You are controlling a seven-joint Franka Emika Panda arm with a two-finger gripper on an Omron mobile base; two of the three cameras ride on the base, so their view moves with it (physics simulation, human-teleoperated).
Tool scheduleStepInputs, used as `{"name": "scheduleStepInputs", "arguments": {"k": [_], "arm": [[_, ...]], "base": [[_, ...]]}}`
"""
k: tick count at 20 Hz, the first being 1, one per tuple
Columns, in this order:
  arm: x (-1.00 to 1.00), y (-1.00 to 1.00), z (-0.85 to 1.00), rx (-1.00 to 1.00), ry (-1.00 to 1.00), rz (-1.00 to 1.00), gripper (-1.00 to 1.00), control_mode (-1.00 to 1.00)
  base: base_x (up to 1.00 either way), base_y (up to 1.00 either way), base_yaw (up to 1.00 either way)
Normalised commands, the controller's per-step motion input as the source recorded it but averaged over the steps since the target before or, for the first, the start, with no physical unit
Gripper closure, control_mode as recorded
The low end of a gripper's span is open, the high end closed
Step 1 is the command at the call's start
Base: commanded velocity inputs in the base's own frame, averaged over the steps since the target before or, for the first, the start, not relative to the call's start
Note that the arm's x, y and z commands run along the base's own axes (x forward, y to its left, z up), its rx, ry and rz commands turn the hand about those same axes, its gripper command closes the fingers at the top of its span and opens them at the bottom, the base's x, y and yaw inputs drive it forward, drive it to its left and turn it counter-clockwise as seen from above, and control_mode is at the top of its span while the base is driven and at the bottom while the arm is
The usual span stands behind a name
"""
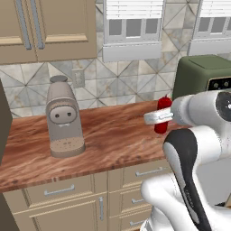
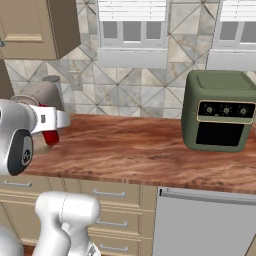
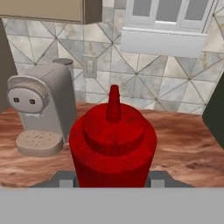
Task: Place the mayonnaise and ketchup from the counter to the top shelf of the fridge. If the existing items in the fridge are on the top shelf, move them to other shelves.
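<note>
My gripper (image 1: 158, 117) is shut on the ketchup (image 1: 163, 115), a slim all-red bottle held upright over the reddish-brown counter (image 1: 113, 144). In the hand view the ketchup (image 3: 113, 144) stands close up between the two dark fingertips (image 3: 65, 182), its narrow cap pointing up. From the right base view the ketchup (image 2: 49, 136) peeks out behind my gripper (image 2: 56, 120) at the counter's (image 2: 150, 150) left part. Whether the bottle touches the wood or hangs just above it, I cannot tell. The mayonnaise, the fridge and its top shelf are out of view.
A beige coffee machine (image 1: 63, 119) stands on the counter left of the bottle, close to it in the hand view (image 3: 39, 113). A green toaster oven (image 2: 220, 112) sits at the right. Beige drawers (image 1: 63, 191) and a grey dishwasher front (image 2: 200, 225) lie below.
</note>
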Motion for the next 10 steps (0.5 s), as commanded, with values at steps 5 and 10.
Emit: {"name": "scheduleStepInputs", "arguments": {"k": [5, 10], "arm": [[-0.76, -0.03, 0.04, 0.0, -0.02, 0.01, 1.0, -1.0], [-0.52, 0.0, 0.0, 0.0, -0.01, 0.04, 1.0, 1.0]], "base": [[0.0, 0.0, 0.0], [-0.4, 0.0, 0.17]]}}
